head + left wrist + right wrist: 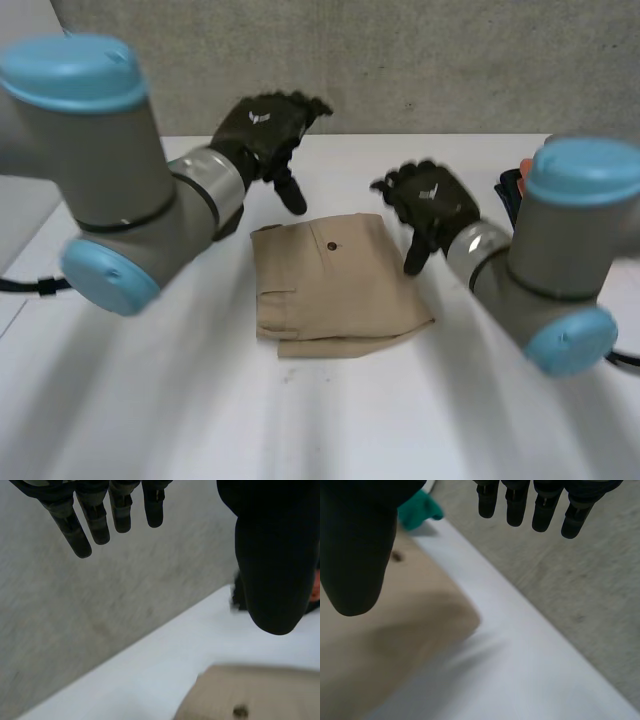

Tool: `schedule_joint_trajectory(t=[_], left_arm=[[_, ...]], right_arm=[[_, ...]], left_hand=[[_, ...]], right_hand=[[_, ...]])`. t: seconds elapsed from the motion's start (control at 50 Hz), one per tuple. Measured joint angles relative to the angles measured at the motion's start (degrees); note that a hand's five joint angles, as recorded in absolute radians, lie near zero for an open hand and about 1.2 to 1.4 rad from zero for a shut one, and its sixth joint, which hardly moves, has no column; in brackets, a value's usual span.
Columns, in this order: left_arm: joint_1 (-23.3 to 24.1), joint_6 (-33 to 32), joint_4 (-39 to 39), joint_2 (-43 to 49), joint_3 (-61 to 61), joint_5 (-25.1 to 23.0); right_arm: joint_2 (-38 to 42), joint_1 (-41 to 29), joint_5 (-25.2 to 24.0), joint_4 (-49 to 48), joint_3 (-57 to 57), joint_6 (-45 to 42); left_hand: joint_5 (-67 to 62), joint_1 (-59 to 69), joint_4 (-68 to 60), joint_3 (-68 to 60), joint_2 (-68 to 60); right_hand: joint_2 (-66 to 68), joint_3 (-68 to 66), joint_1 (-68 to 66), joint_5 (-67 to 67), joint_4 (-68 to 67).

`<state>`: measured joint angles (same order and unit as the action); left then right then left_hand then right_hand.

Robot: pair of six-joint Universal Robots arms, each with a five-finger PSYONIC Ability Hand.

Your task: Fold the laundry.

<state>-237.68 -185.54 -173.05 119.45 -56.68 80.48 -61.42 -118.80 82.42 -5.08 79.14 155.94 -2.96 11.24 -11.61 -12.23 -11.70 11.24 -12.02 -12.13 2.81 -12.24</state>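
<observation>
left hand (262,125), right hand (432,200), fingers relaxed, flank trousers (330,280); long axis near-to-far

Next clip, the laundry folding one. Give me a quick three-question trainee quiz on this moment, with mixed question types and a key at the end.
1. True or false: the left hand is gripping the tan garment.
2. Multiple choice: the right hand is A) open and holding nothing, B) shut on the garment, C) curled into an empty fist.
3. Fill in: the garment lies folded on the white ____.

Key
1. False. Its fingers are straight and it is raised clear of the cloth.
2. A.
3. table.
</observation>
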Motion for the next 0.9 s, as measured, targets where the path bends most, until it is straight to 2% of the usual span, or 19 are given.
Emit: schedule_joint_trajectory(t=[0.14, 0.26, 0.4, 0.56, 0.62, 0.68, 0.7, 0.72, 0.9], left_arm=[[-2.38, 0.38, 4.05, -2.92, 1.17, -16.73], [-3.29, 0.58, 6.41, -2.91, 1.54, -23.09], [-2.95, 0.68, 6.58, -2.28, 1.3, -23.04], [-2.78, 0.71, 6.33, -1.41, 0.86, -21.89], [-2.78, 0.71, 6.31, -1.19, 0.72, -21.81], [-2.78, 0.71, 6.31, -1.03, 0.63, -21.8], [-2.78, 0.71, 6.31, -1.0, 0.61, -21.8], [-2.79, 0.71, 6.31, -0.98, 0.61, -21.81], [-3.06, 0.83, 6.32, -1.41, 0.66, -21.86]], right_arm=[[-1.45, -3.9, 0.61, -11.86, 15.93, 0.25], [-0.12, -6.08, 0.7, -23.76, 22.0, 0.08], [4.9, -7.19, 1.02, -29.48, 19.78, -0.6], [11.41, -7.27, 1.34, -30.88, 12.87, -0.74], [13.04, -7.24, 1.32, -30.84, 10.57, -0.79], [14.11, -7.2, 1.31, -30.74, 8.36, -0.8], [14.2, -7.19, 1.31, -30.73, 8.09, -0.8], [14.5, -7.17, 1.27, -30.68, 7.02, -0.77], [14.26, -7.15, 1.21, -30.57, 1.79, -0.54]], left_hand=[[0.0, 0.0, 0.0, 0.0, 0.0], [0.0, 0.0, 0.02, 0.0, 0.03], [0.0, -0.03, 0.06, 0.0, 0.03], [0.0, -0.03, 0.06, 0.0, 0.03], [0.0, -0.03, 0.06, 0.0, 0.03], [0.0, -0.03, 0.06, 0.0, 0.03], [-0.01, -0.03, 0.06, 0.0, 0.03], [0.0, -0.03, 0.06, 0.0, 0.03], [0.0, -0.03, 0.06, 0.0, 0.03]], right_hand=[[0.0, 0.0, 0.0, 0.0, 0.0], [0.0, 0.0, 0.0, 0.0, 0.0], [0.0, 0.0, 0.0, 0.0, 0.0], [0.48, -0.38, -0.35, 0.3, -0.36], [10.92, -10.1, -9.87, 8.01, -9.89], [38.61, -35.72, -34.64, 27.64, -35.35], [40.99, -39.2, -37.23, 30.22, -38.81], [52.73, -51.15, -45.0, 42.23, -51.07], [55.02, -53.82, -47.27, 49.39, -55.91]])
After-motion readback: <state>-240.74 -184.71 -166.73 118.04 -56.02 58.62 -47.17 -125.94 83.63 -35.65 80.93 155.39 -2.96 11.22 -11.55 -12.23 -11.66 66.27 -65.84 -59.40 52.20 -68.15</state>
